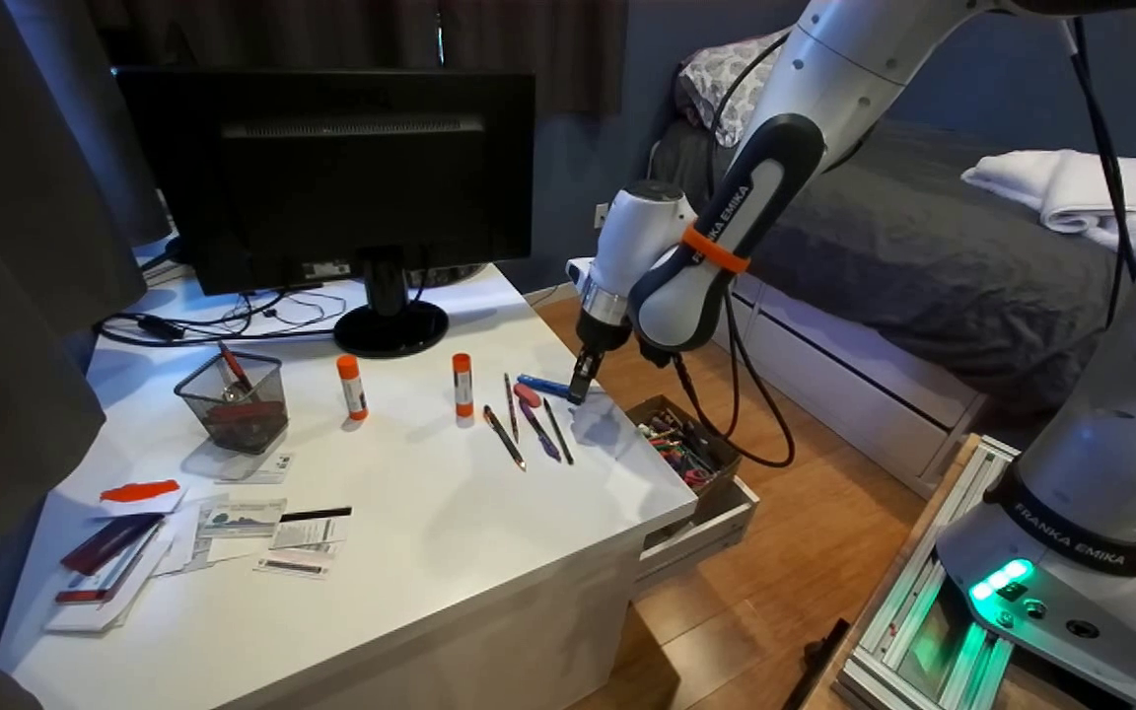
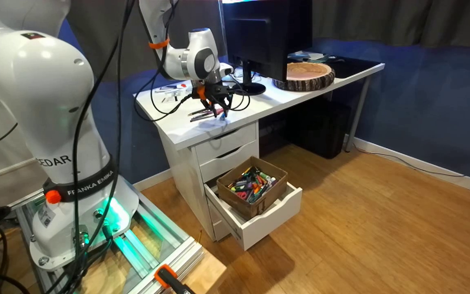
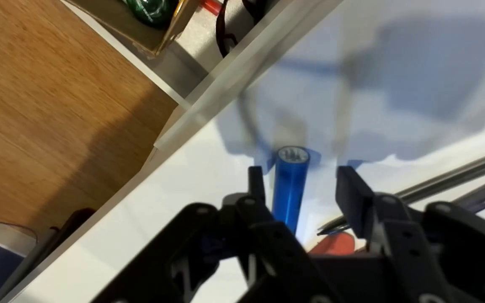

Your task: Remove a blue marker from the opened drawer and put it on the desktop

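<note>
A blue marker (image 1: 540, 385) lies on the white desktop (image 1: 450, 532) close to the desk's edge. It also shows in an exterior view (image 2: 222, 117). In the wrist view the marker (image 3: 289, 189) lies between the fingers, nearer the left one, with gaps on both sides; its lower end is hidden by the gripper. My gripper (image 1: 578, 390) is open, with its fingertips low over the desktop at the marker's end; it also shows in the wrist view (image 3: 300, 181). The opened drawer (image 2: 273, 222) holds a cardboard box (image 2: 268, 204) full of markers and pens.
Pens and pencils (image 1: 505, 439) and a pink item (image 1: 527, 395) lie beside the marker. Two glue sticks (image 1: 352, 388) (image 1: 462, 385) stand farther in. A mesh cup (image 1: 238, 409), cards (image 1: 243, 518) and a monitor (image 1: 331, 187) are on the desk.
</note>
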You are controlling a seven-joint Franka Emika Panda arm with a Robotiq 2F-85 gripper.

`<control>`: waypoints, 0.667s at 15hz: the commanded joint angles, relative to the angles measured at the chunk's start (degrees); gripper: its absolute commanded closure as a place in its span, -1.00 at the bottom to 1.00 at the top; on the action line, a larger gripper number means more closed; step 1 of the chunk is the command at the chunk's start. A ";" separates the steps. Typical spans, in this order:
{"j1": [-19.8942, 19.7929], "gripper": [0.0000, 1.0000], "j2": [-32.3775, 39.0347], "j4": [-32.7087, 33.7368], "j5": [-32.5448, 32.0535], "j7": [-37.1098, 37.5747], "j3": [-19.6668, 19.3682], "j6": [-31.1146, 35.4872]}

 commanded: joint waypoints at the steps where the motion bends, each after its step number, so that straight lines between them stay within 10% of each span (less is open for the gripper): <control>1: 0.78 -0.61 -0.18 1.16 -2.19 1.32 -0.61 -0.88; 4: -0.55 -0.97 -4.39 -0.76 -3.63 -1.24 0.84 -2.07; 10: -10.19 -1.00 -17.49 -8.38 1.87 -12.77 10.49 -11.51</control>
